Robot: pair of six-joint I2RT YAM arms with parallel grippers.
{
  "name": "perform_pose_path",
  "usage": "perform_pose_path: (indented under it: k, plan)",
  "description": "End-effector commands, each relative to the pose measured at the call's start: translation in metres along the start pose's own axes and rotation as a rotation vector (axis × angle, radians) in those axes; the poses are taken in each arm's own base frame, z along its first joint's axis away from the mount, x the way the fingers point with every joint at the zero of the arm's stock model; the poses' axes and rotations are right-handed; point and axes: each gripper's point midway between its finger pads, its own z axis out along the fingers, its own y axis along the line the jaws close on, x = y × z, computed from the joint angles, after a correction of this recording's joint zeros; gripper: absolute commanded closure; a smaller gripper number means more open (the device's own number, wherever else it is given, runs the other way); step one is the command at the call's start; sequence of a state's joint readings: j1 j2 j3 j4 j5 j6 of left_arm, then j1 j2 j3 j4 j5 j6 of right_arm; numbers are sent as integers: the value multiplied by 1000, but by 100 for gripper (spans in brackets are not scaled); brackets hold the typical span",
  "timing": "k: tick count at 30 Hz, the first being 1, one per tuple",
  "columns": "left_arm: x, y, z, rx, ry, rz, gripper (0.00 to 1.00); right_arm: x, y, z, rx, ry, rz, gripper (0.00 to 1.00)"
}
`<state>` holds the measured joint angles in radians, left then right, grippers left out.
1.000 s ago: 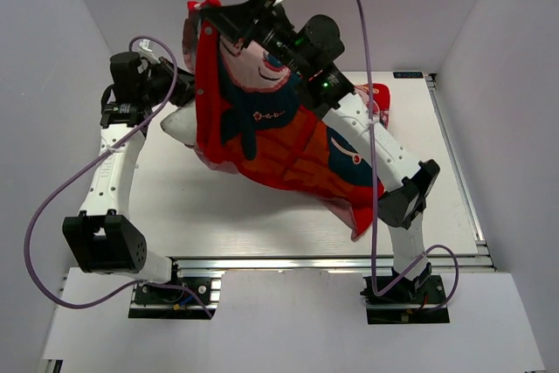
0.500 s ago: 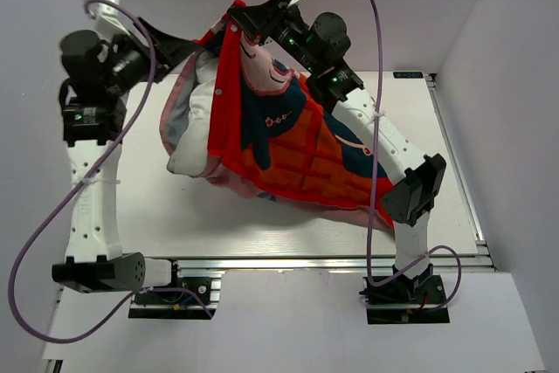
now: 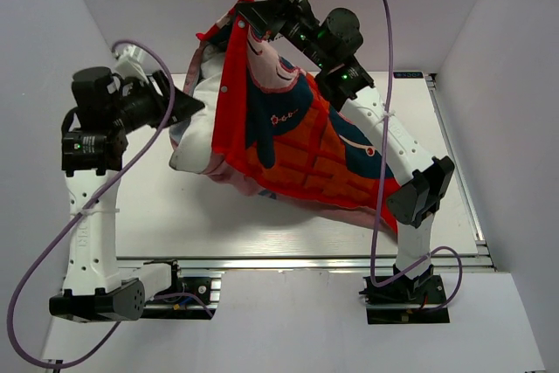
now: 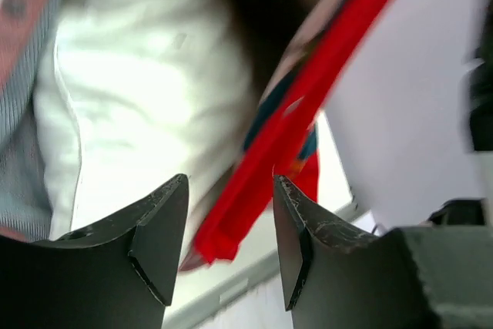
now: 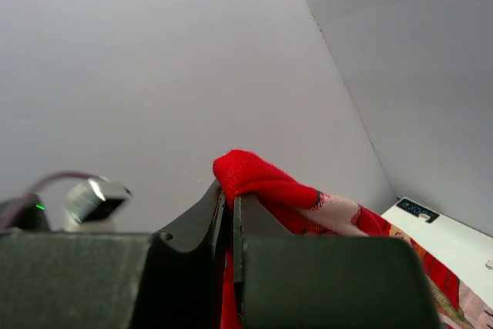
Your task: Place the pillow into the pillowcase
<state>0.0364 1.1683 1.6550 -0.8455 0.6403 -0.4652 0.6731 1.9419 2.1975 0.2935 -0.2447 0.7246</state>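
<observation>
High at top centre, the right gripper [image 3: 247, 13] is pinched tight on a red corner of the pillowcase [image 3: 306, 150], which drapes down across mid-frame onto the table [image 3: 175, 216]. At centre left, the left gripper [image 3: 188, 107] has its fingers spread and is aimed at the pillow [image 3: 194, 137], which shows white at the cover's left side.

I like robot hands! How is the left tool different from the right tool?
The right tool is shut, pinching the red pillowcase; the left tool is open and holds nothing. The right tool is at the pillowcase's far edge; the left tool faces the white pillow from the left. Both are black with two fingers.
</observation>
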Motion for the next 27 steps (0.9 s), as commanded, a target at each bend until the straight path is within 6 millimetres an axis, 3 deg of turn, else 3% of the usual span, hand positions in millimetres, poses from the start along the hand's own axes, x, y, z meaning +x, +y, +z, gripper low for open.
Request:
perform_pose_path:
  k: [1, 9, 15, 16, 21, 24, 27]
  plan:
    - [33, 15, 1, -7, 75, 11, 43, -89, 81, -18, -174, -209, -58, 100]
    - [40, 18, 10, 42, 66, -4, 45, -85, 82, -17, -178, -189, -47, 100]
    - [37, 7, 16, 102, 59, 0, 47, -80, 79, -17, -172, -168, -32, 100]
    - [45, -2, 18, 132, 83, 14, 48, -80, 79, -16, -171, -169, -34, 100]
    - [58, -12, 10, 179, 112, 42, 47, -81, 76, -14, -165, -175, -41, 100]
    - [66, -9, 7, 176, 124, 59, 45, -82, 77, -14, -169, -178, -37, 100]
    - [71, 8, 10, 96, 142, 75, 45, -84, 80, -14, -176, -183, -40, 100]
